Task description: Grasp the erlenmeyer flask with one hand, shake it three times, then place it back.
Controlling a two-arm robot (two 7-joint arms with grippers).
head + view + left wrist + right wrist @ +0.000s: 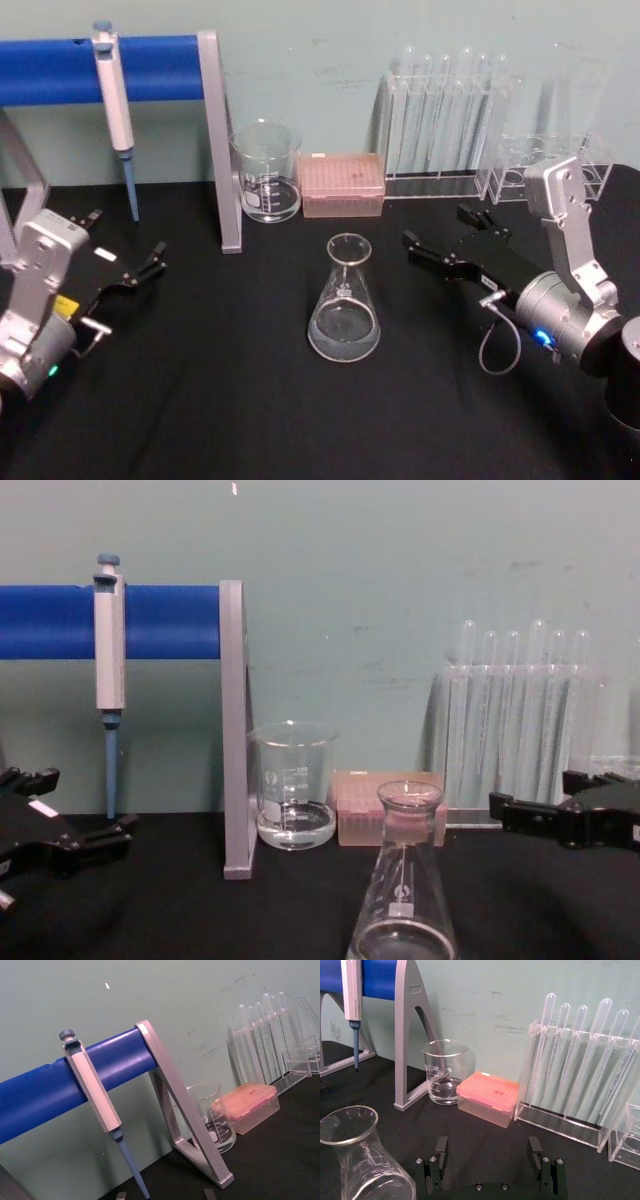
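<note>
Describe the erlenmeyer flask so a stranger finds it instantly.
On the black table, in front of the pink tip box, stands the clear glass conical erlenmeyer flask. Unlike the straight-walled glass beaker behind, it widens from a narrow neck to a broad base.

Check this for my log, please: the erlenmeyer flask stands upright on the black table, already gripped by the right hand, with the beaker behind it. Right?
Not gripped. The head view shows the right hand open and apart from the erlenmeyer flask, off to its right. The flask does stand upright on the black table, with the beaker behind it.
</note>
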